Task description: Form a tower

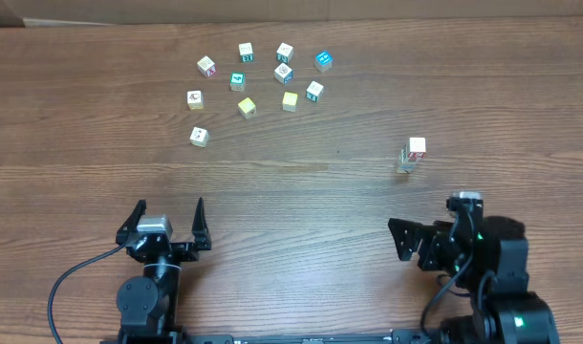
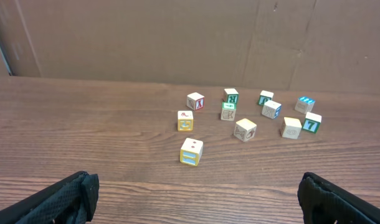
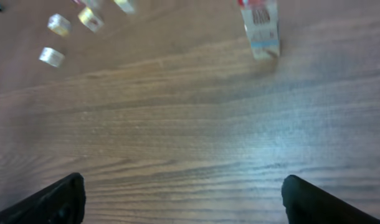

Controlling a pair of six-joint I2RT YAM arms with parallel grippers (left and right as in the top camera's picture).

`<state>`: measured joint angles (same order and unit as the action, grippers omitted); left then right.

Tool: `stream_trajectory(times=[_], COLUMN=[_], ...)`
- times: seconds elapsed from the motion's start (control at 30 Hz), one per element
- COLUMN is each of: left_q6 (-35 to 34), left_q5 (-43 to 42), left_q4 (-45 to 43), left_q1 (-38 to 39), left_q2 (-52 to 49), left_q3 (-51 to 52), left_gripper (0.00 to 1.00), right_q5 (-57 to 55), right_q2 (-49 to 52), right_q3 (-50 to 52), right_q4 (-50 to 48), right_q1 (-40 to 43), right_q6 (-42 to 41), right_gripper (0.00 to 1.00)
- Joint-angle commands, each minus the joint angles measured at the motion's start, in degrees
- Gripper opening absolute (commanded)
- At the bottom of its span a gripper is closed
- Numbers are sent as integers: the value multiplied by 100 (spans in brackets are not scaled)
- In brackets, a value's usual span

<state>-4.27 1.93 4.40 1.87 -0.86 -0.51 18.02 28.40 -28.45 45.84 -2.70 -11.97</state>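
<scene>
The tower stands right of centre in the overhead frame, above my right gripper, which is wide open and empty. My left gripper is open too. Next, I think, I must fetch a loose cube from upper centre, gripping it squarely.

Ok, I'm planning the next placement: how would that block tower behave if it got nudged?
The tower is a narrow column of loosely stacked cubes, so a sideways nudge would probably topple it. The cubes look like stiff, light wood; flat faces suggest they'd tumble briefly, not roll far.
</scene>
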Motion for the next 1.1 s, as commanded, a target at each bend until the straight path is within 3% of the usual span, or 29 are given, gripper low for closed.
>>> stream_trajectory(times=[0.0,0.2,0.67,1.07], left_q6=[63,63,63,63], left_q5=[-9,-9,-11,-11], left_q4=[-15,-15,-13,-15], left_q1=[20,20,20,20], left_q2=[50,50,50,50], left_q3=[24,24,24,24], left_gripper=[100,100,100,100], right_q5=[44,-664,-446,-339], right_q2=[-479,-643,-643,-643], right_q3=[11,11,11,11], right_q4=[-118,-444,302,378], right_q1=[20,20,20,20], right_q6=[46,0,0,-44], right_gripper=[98,100,100,100])
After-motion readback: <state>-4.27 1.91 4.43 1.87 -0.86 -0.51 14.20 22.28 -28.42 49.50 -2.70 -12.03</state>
